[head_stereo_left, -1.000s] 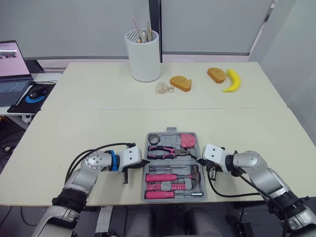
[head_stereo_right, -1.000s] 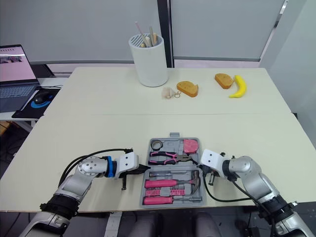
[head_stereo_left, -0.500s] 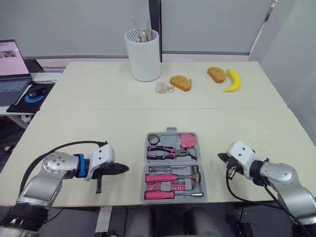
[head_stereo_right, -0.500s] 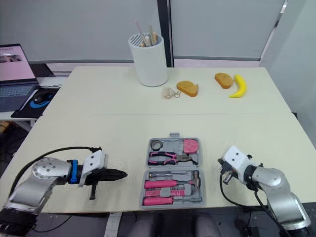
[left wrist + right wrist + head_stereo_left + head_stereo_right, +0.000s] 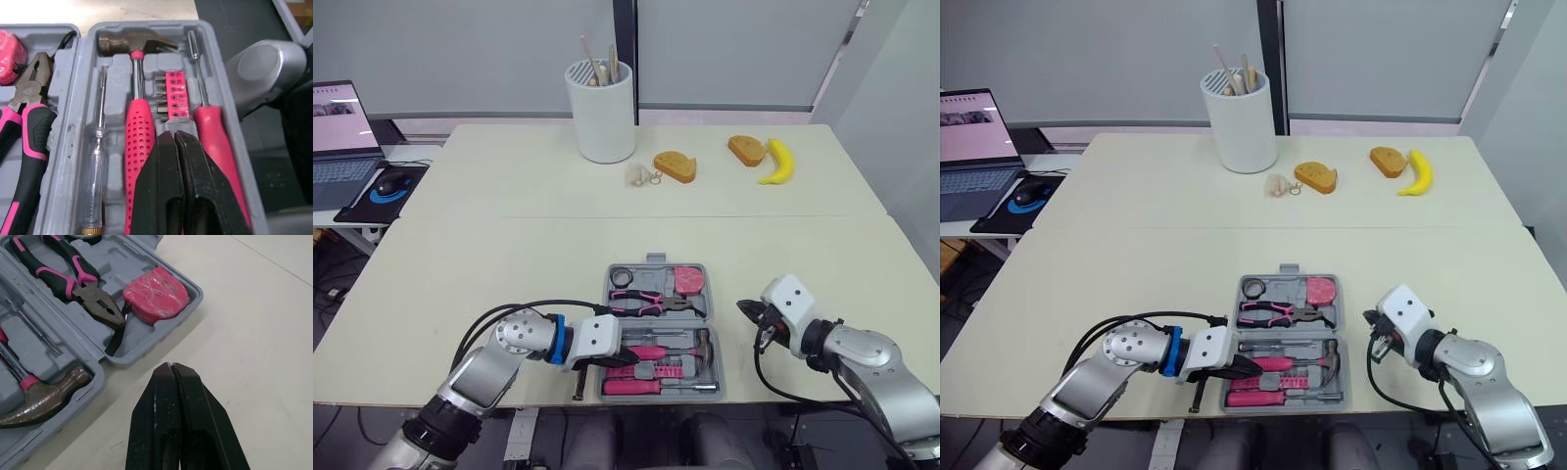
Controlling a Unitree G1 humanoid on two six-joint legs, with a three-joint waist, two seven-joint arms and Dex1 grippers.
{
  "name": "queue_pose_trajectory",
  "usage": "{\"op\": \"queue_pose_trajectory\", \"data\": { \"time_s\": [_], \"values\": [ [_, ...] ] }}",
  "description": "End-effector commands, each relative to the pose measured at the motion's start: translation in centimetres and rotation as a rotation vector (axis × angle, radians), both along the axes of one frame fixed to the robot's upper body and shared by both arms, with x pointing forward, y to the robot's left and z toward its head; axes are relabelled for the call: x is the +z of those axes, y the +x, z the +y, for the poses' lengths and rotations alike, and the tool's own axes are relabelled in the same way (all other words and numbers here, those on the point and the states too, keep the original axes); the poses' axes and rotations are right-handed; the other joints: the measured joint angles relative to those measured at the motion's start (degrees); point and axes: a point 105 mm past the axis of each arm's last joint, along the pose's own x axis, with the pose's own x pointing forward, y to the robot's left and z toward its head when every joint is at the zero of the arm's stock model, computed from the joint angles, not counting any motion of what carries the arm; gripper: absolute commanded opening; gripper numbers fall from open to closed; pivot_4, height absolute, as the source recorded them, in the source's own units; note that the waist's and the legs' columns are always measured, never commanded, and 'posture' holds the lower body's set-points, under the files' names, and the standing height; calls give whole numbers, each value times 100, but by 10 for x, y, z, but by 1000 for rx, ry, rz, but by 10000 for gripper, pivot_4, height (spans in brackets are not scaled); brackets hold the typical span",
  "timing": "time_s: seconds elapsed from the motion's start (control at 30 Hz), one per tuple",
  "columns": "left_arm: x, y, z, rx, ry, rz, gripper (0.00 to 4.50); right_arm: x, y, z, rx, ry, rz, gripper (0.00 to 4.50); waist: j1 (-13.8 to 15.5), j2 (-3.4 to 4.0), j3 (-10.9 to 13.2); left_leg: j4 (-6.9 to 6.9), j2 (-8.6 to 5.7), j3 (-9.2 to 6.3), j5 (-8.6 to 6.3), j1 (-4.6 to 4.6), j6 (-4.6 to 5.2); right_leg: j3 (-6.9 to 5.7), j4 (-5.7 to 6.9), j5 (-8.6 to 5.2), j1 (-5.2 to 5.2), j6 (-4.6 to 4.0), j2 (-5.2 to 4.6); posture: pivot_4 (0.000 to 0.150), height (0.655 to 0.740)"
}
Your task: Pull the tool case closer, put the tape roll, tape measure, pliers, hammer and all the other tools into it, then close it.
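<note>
Status: tool case [image 5: 115, 83] lies open and flat at the near edge of the table, centred between our arms.

Far half holds the tape roll [image 5: 619, 277] on the left, the pliers [image 5: 85, 286] across the middle and the pink tape measure [image 5: 155, 294] on the right. Near half holds the hammer [image 5: 139, 122], the pink bit holder [image 5: 176, 93], a pink-handled screwdriver [image 5: 215, 142] and a clear tester screwdriver [image 5: 95, 166]. All of them sit in their moulded slots.

Left claw [image 5: 173, 133]: fingers pressed together, nothing between them. It reaches in from the left over the near half, tips above the gap between the hammer handle and the bit holder. We can't tell if it touches either one.

Right claw [image 5: 171, 364]: also closed and empty. It is raised over bare table, near the case's right side but apart from it, level with the tape measure corner.

At the far end of the table: a white utensil holder [image 5: 604, 110], two bread slices [image 5: 674, 164] and a banana [image 5: 773, 162]. A laptop [image 5: 337, 122] is on a side desk to the left.
</note>
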Motion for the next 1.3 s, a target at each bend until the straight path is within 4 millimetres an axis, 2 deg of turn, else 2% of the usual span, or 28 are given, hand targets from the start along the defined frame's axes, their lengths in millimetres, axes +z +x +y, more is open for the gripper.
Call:
{"op": "queue_pose_trajectory", "data": {
  "time_s": [0.03, 0.43, 0.53, 0.67, 0.9, 1.03, 1.13, 1.3],
  "values": [
    [-1, -2, -9, -46, 6, -25, 312, 10, 2, 1, 4, -4, -40, 0, 3, 0, 0, 0, 0, -1, 0, -1, 0, -1, 0, 0, 0, 0, 0, 1500, 7400],
    [-17, -3, -8, -66, 72, -37, 312, 11, 8, -2, -16, -21, -6, 0, 4, 0, 0, 1, 0, -1, 0, -1, 0, -1, 0, 0, 1, 0, 0, 1500, 7400],
    [-19, -3, -10, -75, 82, -40, 312, 16, 15, 0, -63, 62, 53, 0, -9, 0, 0, 1, 0, -1, 0, 0, 0, -1, 0, 0, 1, 0, 0, 1500, 7400],
    [-23, -3, -13, -81, 100, -45, 0, 19, 26, 1, -109, 142, 172, 7517, -23, 1, -1, 1, 0, -2, 1, 3, 1, 0, 4, 0, 3, 0, 0, 1500, 7400],
    [-30, -3, -13, -89, 127, -38, 0, 24, 51, 12, -192, 262, 298, 23624, -11, 3, -3, 0, -2, -2, 0, 2, 1, 0, 2, 1, 2, -1, -1, 1500, 7400],
    [-33, -3, -11, -88, 137, -32, 0, 20, 67, 25, -246, 338, 388, 33521, -19, 8, -6, 0, -2, -1, 1, 5, 1, 1, 7, 1, 1, -1, -1, 1500, 7400],
    [-36, -3, -9, -90, 147, -25, 0, 15, 77, 35, -272, 364, 430, 43925, -28, 10, -7, -2, -2, -1, 1, 5, 1, 2, 8, 1, -1, -1, -1, 1500, 7400],
    [-41, -5, -7, -97, 168, -15, 0, -4, 93, 36, -334, 383, 509, 44508, -56, 12, -9, 0, -5, 2, 1, 6, 2, 3, 9, 1, 0, -1, -1, 1500, 7400]
  ]
}}
